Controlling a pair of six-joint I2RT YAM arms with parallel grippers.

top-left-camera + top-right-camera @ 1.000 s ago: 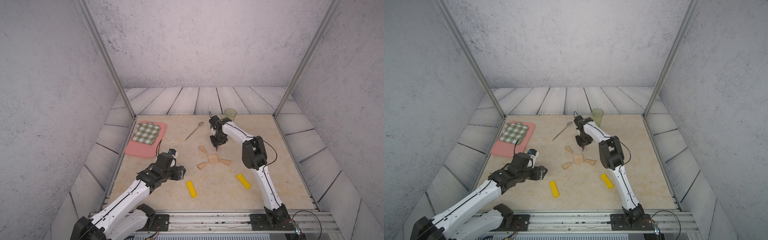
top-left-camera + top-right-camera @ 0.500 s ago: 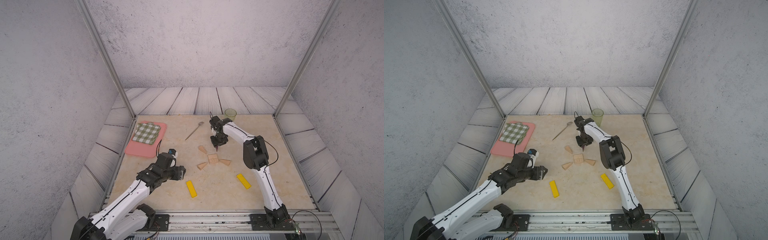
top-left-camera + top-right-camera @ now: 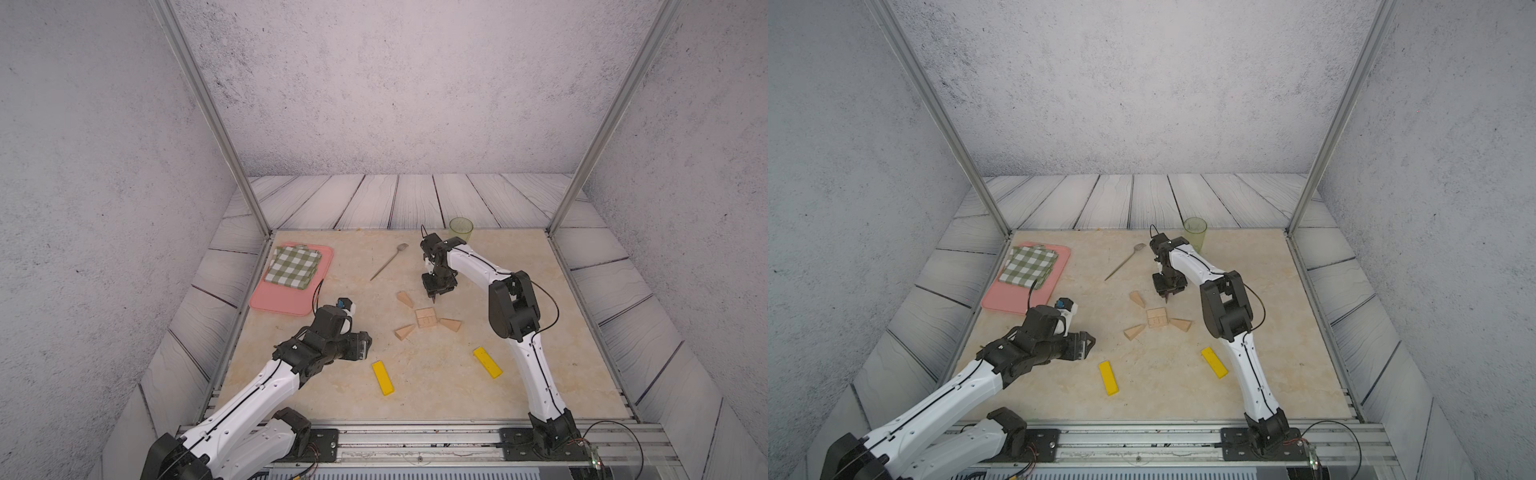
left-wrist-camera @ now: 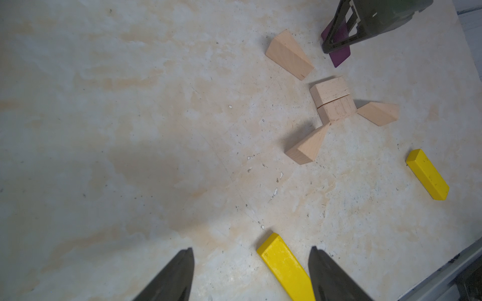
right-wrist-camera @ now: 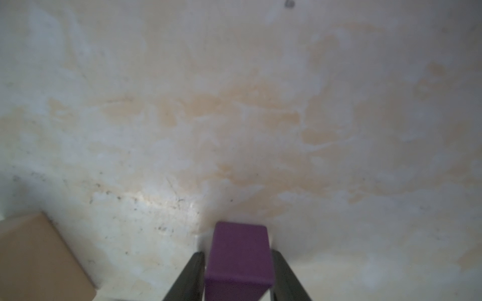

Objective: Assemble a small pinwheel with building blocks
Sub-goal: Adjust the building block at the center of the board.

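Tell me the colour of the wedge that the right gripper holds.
Purple. The wedge shows best in the right wrist view.

Paired high views (near-identical), whole table (image 3: 436, 399), wrist views close, downward

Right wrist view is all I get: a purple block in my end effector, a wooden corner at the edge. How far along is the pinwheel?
Observer: Two wooden wedges have tips at corners of the square centre; a third wedge lies apart from it.
Operator: Where am I relative to that centre?
Observer: Your right end effector holds the purple wedge just beyond the centre's far side, near the loose third wedge.
Operator: And the stem?
Observer: Two yellow bars lie loose, well away from the centre; the left end effector is open beside one.
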